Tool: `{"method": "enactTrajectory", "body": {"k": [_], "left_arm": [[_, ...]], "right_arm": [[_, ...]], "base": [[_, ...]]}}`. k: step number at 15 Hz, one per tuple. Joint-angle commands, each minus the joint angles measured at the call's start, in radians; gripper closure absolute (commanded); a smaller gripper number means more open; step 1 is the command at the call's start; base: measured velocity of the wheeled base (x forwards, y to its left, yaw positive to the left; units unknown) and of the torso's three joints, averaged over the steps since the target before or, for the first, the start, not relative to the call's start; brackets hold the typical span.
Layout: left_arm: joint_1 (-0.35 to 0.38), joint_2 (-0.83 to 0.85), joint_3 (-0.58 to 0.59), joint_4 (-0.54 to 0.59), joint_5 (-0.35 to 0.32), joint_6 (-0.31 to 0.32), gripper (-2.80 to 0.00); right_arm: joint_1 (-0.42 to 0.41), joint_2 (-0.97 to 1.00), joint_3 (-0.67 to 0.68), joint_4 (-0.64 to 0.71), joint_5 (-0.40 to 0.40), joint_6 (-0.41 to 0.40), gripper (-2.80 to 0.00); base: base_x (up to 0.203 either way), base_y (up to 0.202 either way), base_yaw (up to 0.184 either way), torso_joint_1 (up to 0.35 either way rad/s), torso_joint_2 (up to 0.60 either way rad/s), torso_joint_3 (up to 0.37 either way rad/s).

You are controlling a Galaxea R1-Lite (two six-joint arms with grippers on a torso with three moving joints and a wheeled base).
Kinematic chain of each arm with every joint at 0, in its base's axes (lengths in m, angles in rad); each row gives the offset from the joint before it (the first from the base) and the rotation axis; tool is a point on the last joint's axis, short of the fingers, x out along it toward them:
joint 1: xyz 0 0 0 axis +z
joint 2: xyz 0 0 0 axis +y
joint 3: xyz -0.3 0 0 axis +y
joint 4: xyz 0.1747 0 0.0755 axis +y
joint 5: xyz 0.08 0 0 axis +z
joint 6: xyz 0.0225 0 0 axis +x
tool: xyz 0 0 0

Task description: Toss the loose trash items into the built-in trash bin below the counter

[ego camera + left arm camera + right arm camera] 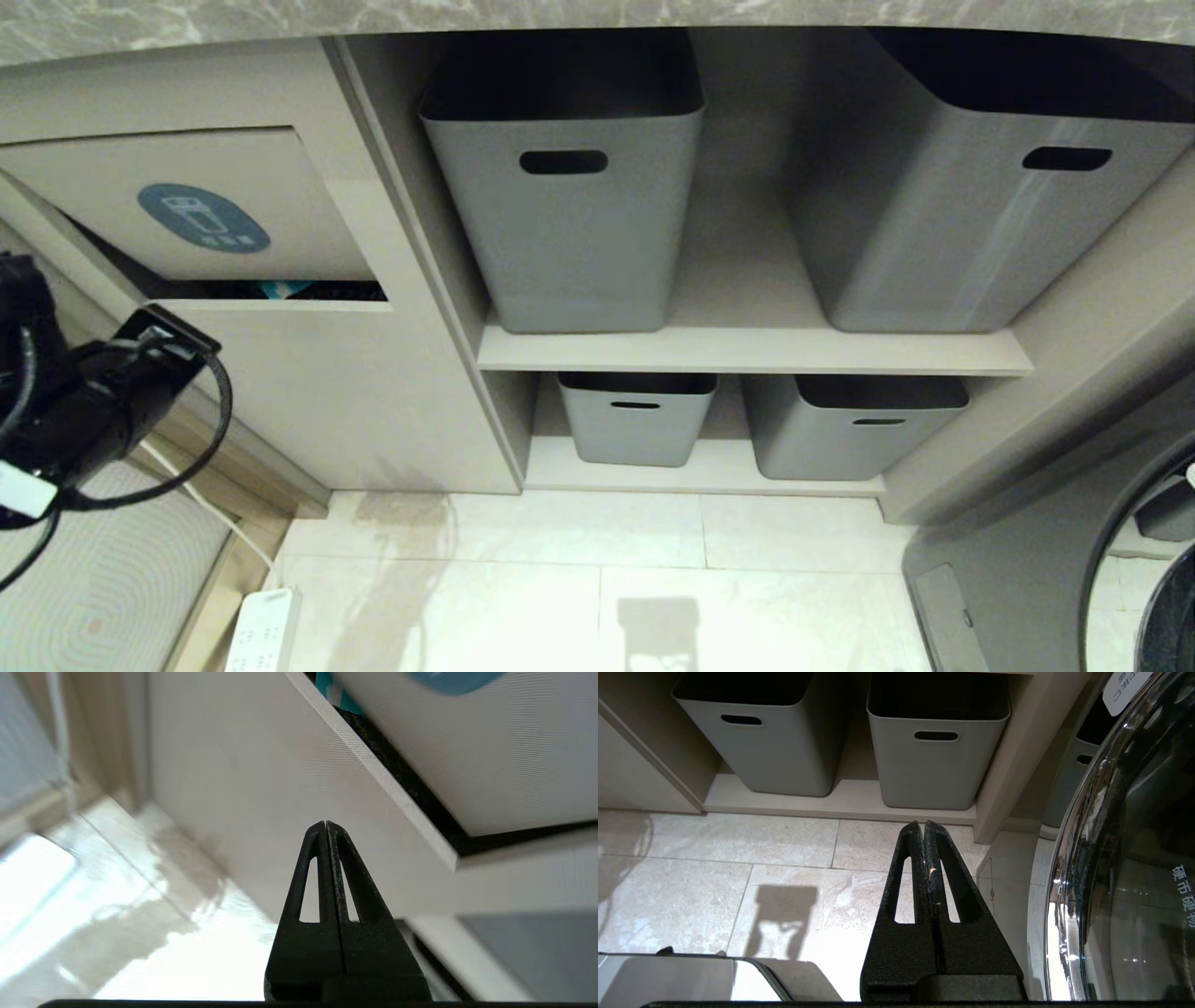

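- Here, hanging left of the built-in trash bin (280,373), near its flap (187,201): left gripper (325,823), fingers pressed together, empty.
- Showing in the flap's lower gap: teal scrap (285,288).
- Idling over floor tiles (738,877): right gripper (923,823), fingers together.

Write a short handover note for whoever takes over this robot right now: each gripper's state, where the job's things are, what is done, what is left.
Left gripper: shut, holding nothing, in front of the cabinet just below the bin flap.
Right gripper: shut, empty, parked over the floor tiles before the lower tubs.
Bin: the flap is tilted inward, leaving a dark gap at its bottom edge; a teal scrap shows in the gap.
Counter: only its front edge shows, so any trash left on top is out of sight.
Done: at least that scrap is in.
Left: check the counter for more.
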Motion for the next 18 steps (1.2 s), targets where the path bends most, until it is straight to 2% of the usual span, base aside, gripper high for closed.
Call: {"method": "enactTrajectory", "body": {"k": [1,3,5,8,10,13,16,18], "left_arm": [[0.001,-0.116,0.038,0.019,-0.002,0.056,0.00],[-0.001,-0.200,0.066,0.041,-0.025,0.105,0.00],[-0.002,-0.312,0.113,0.061,-0.094,0.182,0.00],[0.008,-0.482,0.161,0.141,-0.210,0.383,0.00],[0.048,-0.550,0.165,0.207,-0.271,0.534,0.00],[0.105,-0.637,0.203,0.246,-0.390,0.687,0.00],[0.120,-0.774,0.282,0.271,-0.456,0.793,0.00],[0.124,-0.862,0.355,0.276,-0.474,0.822,0.00]], "right_arm": [[0.000,-0.002,0.000,-0.001,0.001,0.000,0.00],[0.002,-0.002,0.000,-0.001,0.001,0.000,0.00],[0.000,-0.002,0.000,-0.001,0.001,0.000,0.00],[0.000,-0.001,0.000,-0.001,0.001,0.000,0.00],[0.000,-0.002,0.000,-0.001,0.001,0.000,0.00],[0.000,-0.001,0.000,-0.001,0.001,0.000,0.00],[0.000,-0.002,0.000,-0.001,0.001,0.000,0.00],[0.000,-0.001,0.000,-0.001,0.001,0.000,0.00]], "base": [[0.000,0.000,0.000,0.000,0.00,0.000],[0.000,0.000,0.000,0.000,0.00,0.000],[0.000,0.000,0.000,0.000,0.00,0.000],[0.000,0.000,0.000,0.000,0.00,0.000],[0.000,0.000,0.000,0.000,0.00,0.000],[0.000,0.000,0.000,0.000,0.00,0.000],[0.000,0.000,0.000,0.000,0.00,0.000],[0.000,0.000,0.000,0.000,0.00,0.000]]}}
